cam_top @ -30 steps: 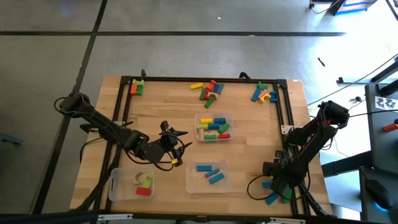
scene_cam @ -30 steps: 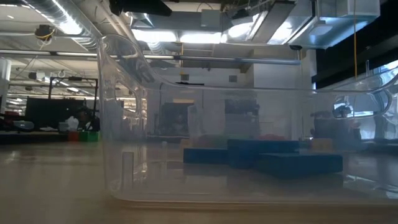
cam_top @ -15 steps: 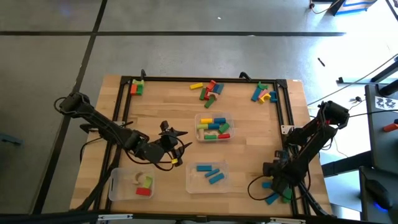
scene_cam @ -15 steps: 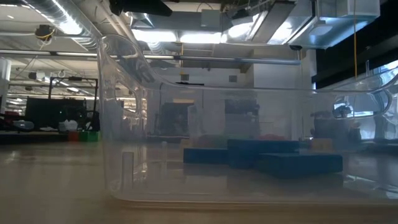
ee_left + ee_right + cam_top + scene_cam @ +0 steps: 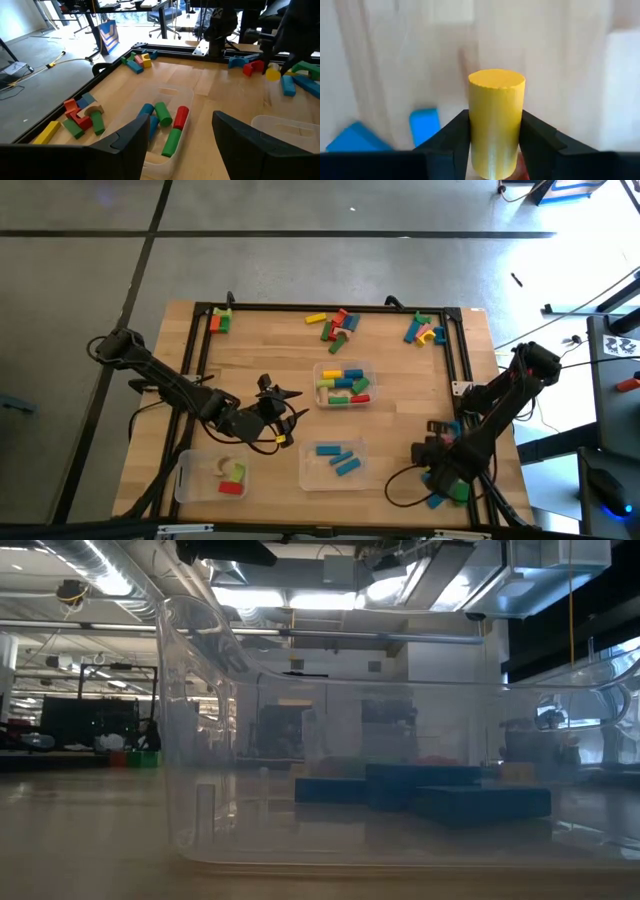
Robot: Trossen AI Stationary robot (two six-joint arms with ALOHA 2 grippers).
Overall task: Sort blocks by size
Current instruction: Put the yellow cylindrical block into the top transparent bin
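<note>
The right end effector [image 5: 495,150] is gripping a yellow cylinder block [image 5: 496,120] between its two fingers, which are closing against the block's sides, and is holding it above the counter [image 5: 260,345] near the front right corner, over a small cluster of blue and green blocks [image 5: 445,492]. The left end effector [image 5: 180,135] is hanging with its fingers spread and nothing between them, near the middle of the counter, just beside the centre tray [image 5: 344,384] of mixed blocks. Three blue blocks [image 5: 338,457] are lying in the front tray [image 5: 333,463]. More blocks are sitting along the far edge [image 5: 335,325] and in the front left tray [image 5: 212,477].
</note>
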